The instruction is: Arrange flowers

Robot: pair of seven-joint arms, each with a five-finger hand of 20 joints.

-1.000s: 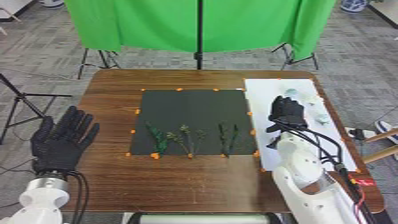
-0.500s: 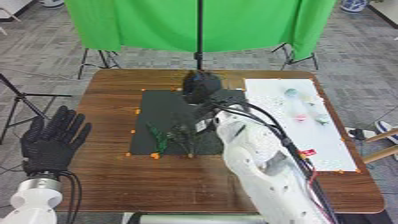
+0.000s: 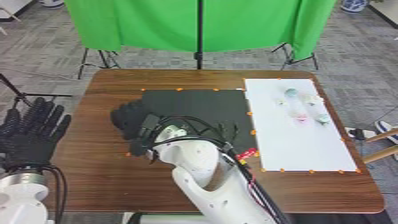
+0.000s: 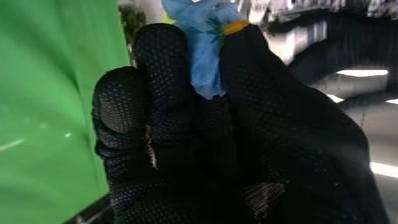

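So the right hand (image 3: 131, 117) is at the left edge of the black sheet (image 3: 200, 105), with a blue flower (image 4: 205, 57) pinched between its thumb and fingers. Left hand's (image 3: 28, 140) over by the table's (image 3: 98, 165) left edge, fingers straight and kinda spread. Some pale flowers (image 3: 302, 118) lie on the white sheet (image 3: 306, 147), off to the right.

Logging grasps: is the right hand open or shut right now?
Shut: in the right wrist view, the right hand pinches a blue flower between fingers and thumb.
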